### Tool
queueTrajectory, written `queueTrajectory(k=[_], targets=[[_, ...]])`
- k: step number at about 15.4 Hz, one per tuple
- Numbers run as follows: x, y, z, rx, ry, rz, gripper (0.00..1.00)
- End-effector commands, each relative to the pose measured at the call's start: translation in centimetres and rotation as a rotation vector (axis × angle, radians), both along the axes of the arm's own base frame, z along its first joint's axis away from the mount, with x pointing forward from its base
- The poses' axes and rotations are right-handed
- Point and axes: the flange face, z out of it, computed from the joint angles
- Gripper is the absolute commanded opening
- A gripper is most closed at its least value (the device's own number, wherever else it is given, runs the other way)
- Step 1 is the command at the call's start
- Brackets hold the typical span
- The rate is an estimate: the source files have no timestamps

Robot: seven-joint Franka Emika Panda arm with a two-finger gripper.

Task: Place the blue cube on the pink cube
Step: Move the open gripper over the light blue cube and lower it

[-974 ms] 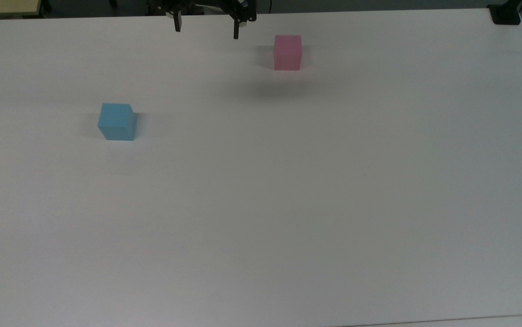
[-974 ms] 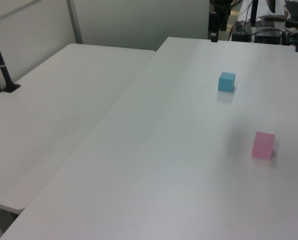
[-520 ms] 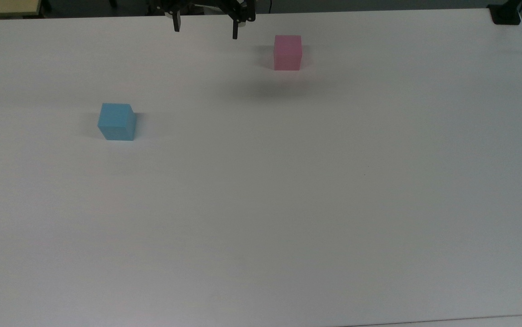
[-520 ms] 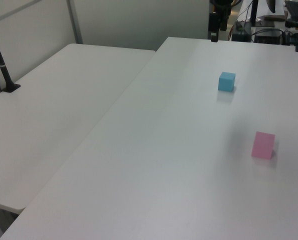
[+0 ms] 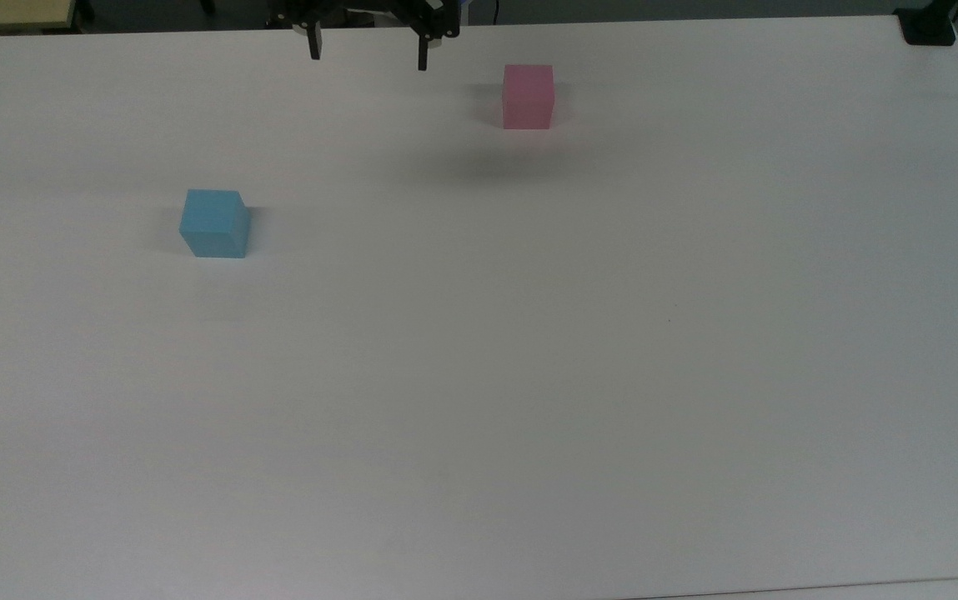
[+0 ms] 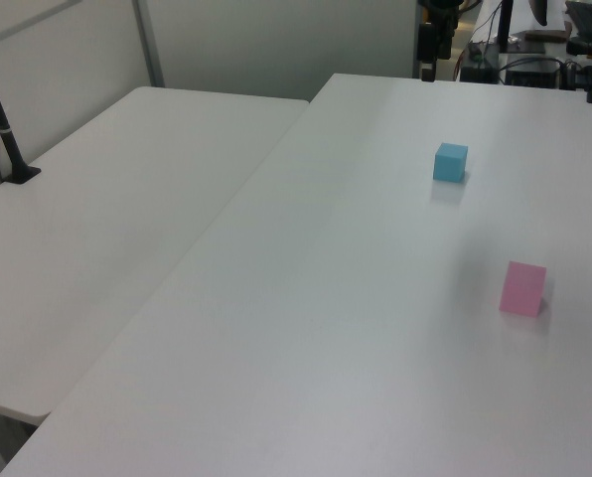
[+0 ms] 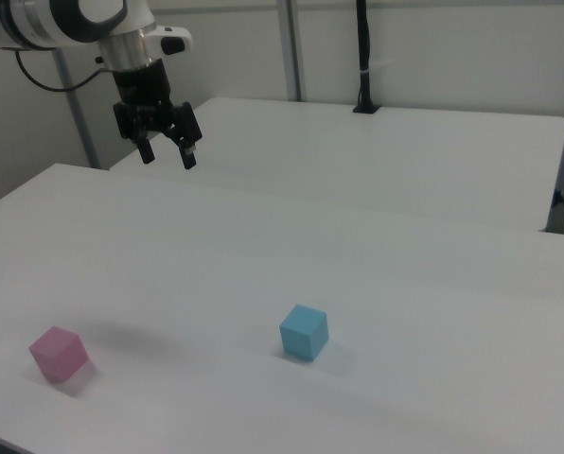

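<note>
The blue cube (image 5: 214, 223) rests on the white table (image 5: 529, 375), toward the top view's left; it also shows as the blue cube (image 6: 451, 162) and the blue cube (image 7: 304, 332). The pink cube (image 5: 528, 97) sits apart from it near the table's far edge, also seen as the pink cube (image 6: 522, 288) and the pink cube (image 7: 59, 353). My gripper (image 5: 368, 52) hangs open and empty high above the table, between the two cubes in the top view. In the right view the gripper (image 7: 167, 156) is well above both cubes.
A second white table (image 6: 107, 199) adjoins the first one on the left view's left. A black post (image 6: 3, 124) stands on it. A black clamp (image 5: 927, 27) sits at the top view's far right corner. Cables and gear (image 6: 534, 60) lie beyond the table's end.
The gripper has drifted slightly toward the top view's left and upper edge. Both cubes have stayed in place.
</note>
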Motion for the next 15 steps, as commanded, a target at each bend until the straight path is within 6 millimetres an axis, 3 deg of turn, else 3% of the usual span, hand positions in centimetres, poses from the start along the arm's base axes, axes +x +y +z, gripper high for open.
queueTrajectory(k=[1, 4, 11, 15], targets=[[-0.6, -3.5, -0.1, 0.018, 0.013, 0.007, 1.0], [-0.8, -6.6, 0.6, 0.018, 0.007, -0.021, 1.0], [-1.5, -19.5, -2.3, 0.021, 0.058, -0.007, 1.0], [-0.1, -20.6, -3.3, 0.011, 0.029, -0.023, 1.0]])
